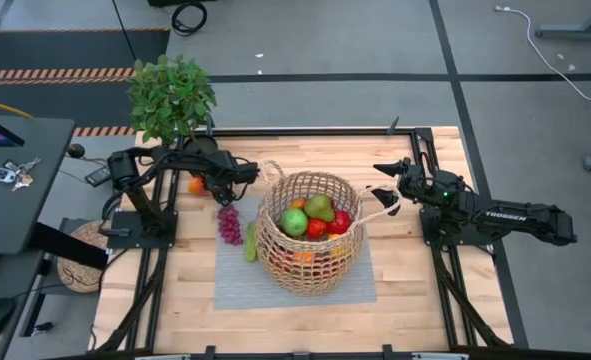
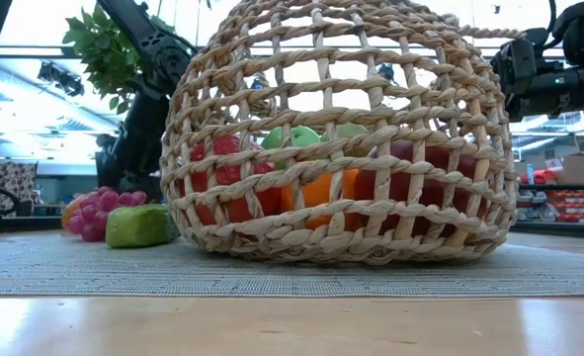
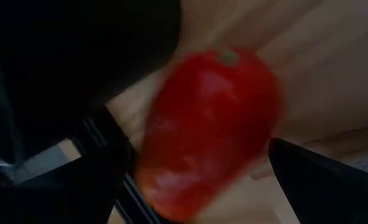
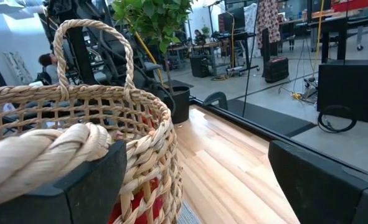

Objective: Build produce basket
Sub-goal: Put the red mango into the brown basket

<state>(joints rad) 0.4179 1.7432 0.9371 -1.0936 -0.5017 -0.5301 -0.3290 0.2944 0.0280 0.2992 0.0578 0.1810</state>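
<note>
One basket (image 1: 307,232) sits mid-table on a gray mat (image 1: 365,285), holding apples, a pear and oranges. Grapes (image 1: 230,225) and a cucumber (image 1: 250,243) lie to its left. The left tool (image 1: 243,172) is spread around a red-orange fruit (image 3: 208,130). The right tool (image 1: 387,178) is spread wide at the basket's right handle (image 4: 40,149). One plant (image 1: 171,95) stands far left.

You see the basket (image 1: 308,232), round tan open-weave wicker, sitting upright with two loop handles at its rim. Inside it lie a green apple (image 1: 294,222), a pear (image 1: 320,207), red fruit (image 1: 340,222) and orange pieces lower down. Left of the basket lie purple grapes (image 1: 230,224) and, just beside its wall, a green cucumber (image 1: 250,242). Farther left sits a red-orange (image 1: 196,184) fruit. It appears blurred up close.
</note>
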